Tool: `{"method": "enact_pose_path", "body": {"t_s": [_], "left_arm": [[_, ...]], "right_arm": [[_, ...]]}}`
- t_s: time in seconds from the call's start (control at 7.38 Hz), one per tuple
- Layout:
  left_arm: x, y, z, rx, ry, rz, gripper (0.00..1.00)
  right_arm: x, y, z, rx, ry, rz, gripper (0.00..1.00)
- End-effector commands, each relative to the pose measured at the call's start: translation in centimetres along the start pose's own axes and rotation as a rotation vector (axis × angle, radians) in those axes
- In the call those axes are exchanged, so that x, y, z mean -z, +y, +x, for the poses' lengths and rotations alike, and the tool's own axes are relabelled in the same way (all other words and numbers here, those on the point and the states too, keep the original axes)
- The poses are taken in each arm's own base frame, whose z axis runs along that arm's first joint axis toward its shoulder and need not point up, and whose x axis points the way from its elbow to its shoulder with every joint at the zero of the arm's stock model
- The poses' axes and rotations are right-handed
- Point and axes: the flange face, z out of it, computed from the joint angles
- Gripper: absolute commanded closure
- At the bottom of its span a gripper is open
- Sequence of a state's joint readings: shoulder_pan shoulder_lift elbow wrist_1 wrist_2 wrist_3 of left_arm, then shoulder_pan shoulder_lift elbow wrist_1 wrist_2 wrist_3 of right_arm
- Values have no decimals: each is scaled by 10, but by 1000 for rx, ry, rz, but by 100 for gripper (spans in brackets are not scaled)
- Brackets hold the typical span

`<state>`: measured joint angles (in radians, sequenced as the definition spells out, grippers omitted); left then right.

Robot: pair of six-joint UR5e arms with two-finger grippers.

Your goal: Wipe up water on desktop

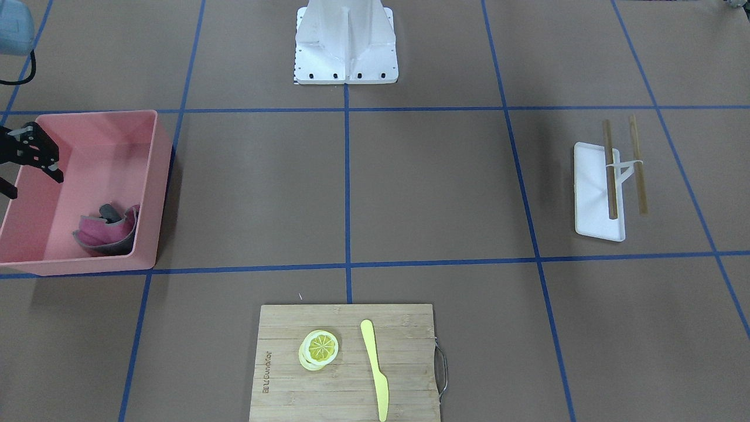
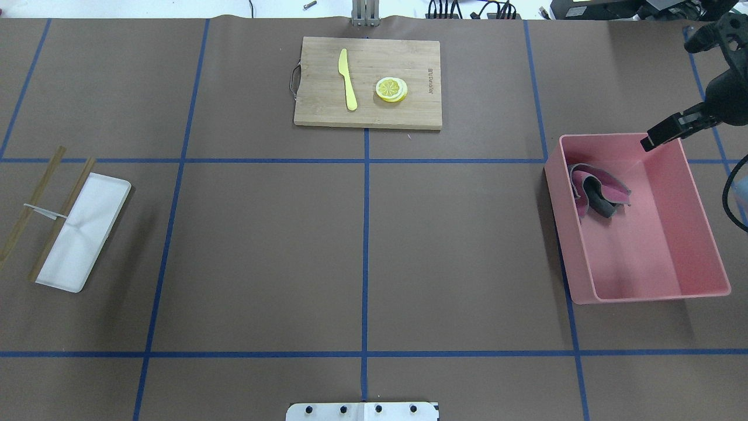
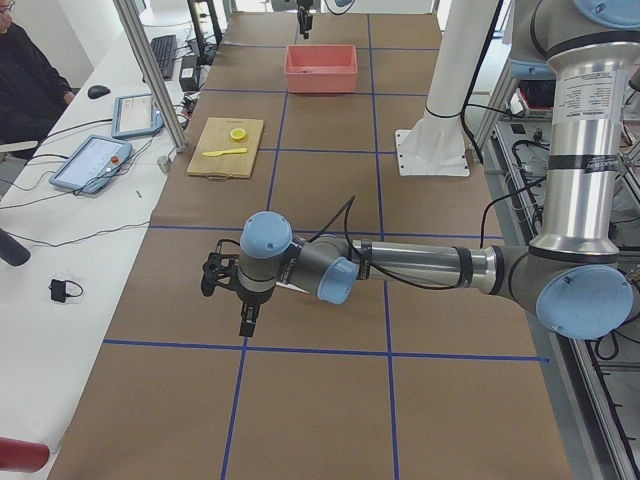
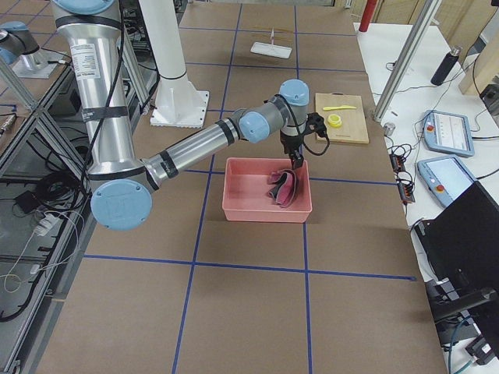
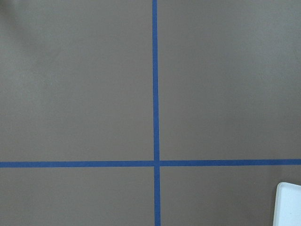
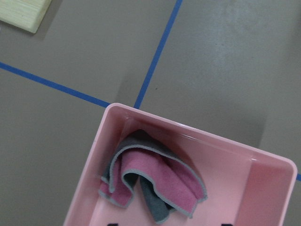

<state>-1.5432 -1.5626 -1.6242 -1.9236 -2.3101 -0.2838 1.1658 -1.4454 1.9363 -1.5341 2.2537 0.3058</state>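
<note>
Desktop (image 2: 263, 245) below, right gripper (image 1: 32, 183) hovers, jaws apart, over pink bin (image 1: 146, 193).

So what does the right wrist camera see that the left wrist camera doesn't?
Only the right wrist camera shows the pink bin with a crumpled pink-and-grey cloth inside, plus a corner of the bamboo cutting board. Only the left wrist camera shows a corner of the white tray at its lower right edge. Both show the brown desktop crossed by blue tape lines.
</note>
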Motion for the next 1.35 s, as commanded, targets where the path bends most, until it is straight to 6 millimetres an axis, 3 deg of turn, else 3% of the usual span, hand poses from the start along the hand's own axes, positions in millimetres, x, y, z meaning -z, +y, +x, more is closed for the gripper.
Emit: {"method": "enact_pose_path", "body": {"t_s": [0.0, 0.14, 0.27, 0.54, 0.68, 0.81, 1.22], "left_arm": [[0, 0, 0, 0, 0, -1, 2], [-1, 1, 0, 1, -1, -5, 2], [-4, 4, -5, 3, -10, -38, 2], [-14, 24, -36, -28, -30, -153, 2], [-22, 31, -47, -2, -31, -189, 2], [-31, 41, -58, 35, -33, -226, 2], [-29, 39, -48, 49, 34, -224, 2]], "right_arm": [[-13, 17, 67, -101, 130, -19, 0], [-1, 19, 111, -184, 153, -7, 0], [16, 27, 142, -230, 99, -5, 0], [15, 75, 222, -269, -4, -46, 0], [11, 92, 249, -334, -1, -72, 0], [11, 105, 267, -393, 1, -93, 0], [6, 131, 283, -429, 2, -193, 0]]}}
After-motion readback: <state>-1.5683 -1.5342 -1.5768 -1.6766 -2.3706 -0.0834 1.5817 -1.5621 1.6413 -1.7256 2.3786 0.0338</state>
